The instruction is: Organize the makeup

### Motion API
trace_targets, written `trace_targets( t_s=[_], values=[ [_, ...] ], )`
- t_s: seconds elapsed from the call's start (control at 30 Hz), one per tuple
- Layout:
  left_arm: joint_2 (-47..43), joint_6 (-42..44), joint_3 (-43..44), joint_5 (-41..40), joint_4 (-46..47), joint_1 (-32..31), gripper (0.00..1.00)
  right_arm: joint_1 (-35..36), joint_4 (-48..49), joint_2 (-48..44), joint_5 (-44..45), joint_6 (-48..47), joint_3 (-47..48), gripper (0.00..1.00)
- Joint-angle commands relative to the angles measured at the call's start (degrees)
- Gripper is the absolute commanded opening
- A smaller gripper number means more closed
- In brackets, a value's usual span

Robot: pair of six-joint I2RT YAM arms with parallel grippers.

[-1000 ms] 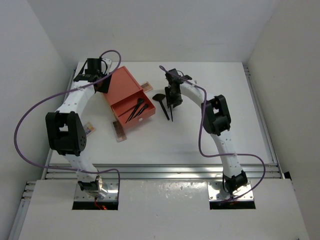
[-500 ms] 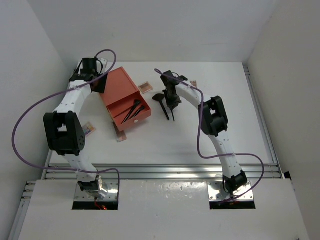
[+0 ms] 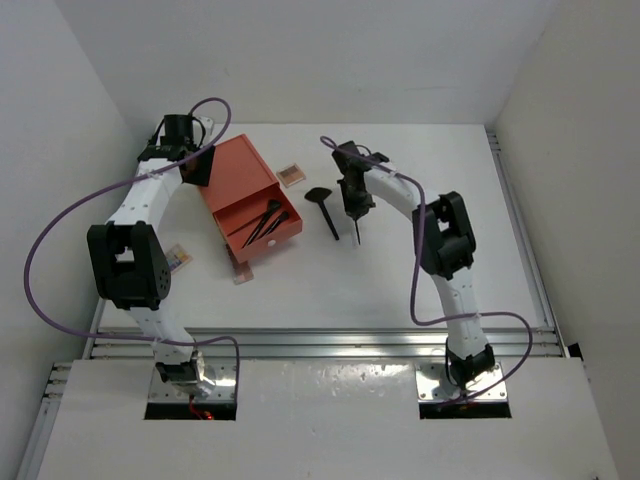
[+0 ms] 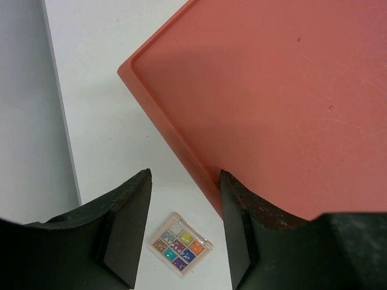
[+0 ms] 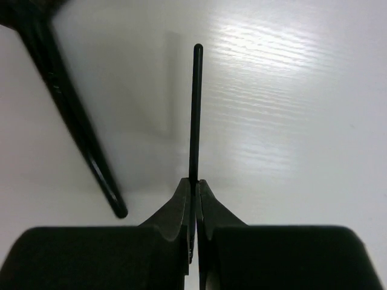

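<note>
**A:** What has changed on the right side?

**B:** The right gripper [image 5: 193, 184] has closed. A second ago its jaws stood apart over the slim black stick [image 5: 196, 109]; now they are pressed together, pinching its near end. The stick points to twelve o'clock from the fingertips. A shadow beside it suggests it is off the table [image 3: 400, 280].

**A:** And the fan brush?

**B:** The fan brush [image 3: 322, 205] lies flat on the table, just at nine o'clock of the pinched stick and apart from it.

**A:** What about the left arm?

**B:** The left gripper [image 4: 184, 178] is spread with nothing between its fingers. One finger sits at the far-left edge of the orange drawer box [image 3: 245, 175]; I cannot tell if it touches. The box has slid and turned slightly toward nine o'clock in the last second.

**A:** So where does the task stand?

**B:** Two black brushes [image 3: 266, 218] are already in the open drawer [image 3: 238, 216], at ten o'clock of the table's middle. I judge the stick goes there next, carried toward nine o'clock. The fan brush, the pink-brown palette [image 3: 290, 175] at eleven o'clock and the multicoloured palette [image 4: 180, 244] at the left edge are all unsorted. That is probably less than half done.
</note>
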Motion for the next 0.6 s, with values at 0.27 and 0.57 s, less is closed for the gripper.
trace_targets(
  t_s=[0.27,0.57],
  values=[
    [-0.3,-4.4,0.9,4.1,-0.9,1.1,0.54,-0.1,19.3,-24.4,-4.3,19.0,-11.7,0.01],
    [-0.3,-10.7,-0.1,8.8,1.2,1.6,0.54,10.7,49.0,-32.5,2.5,45.3,-30.0,0.01]
  ],
)
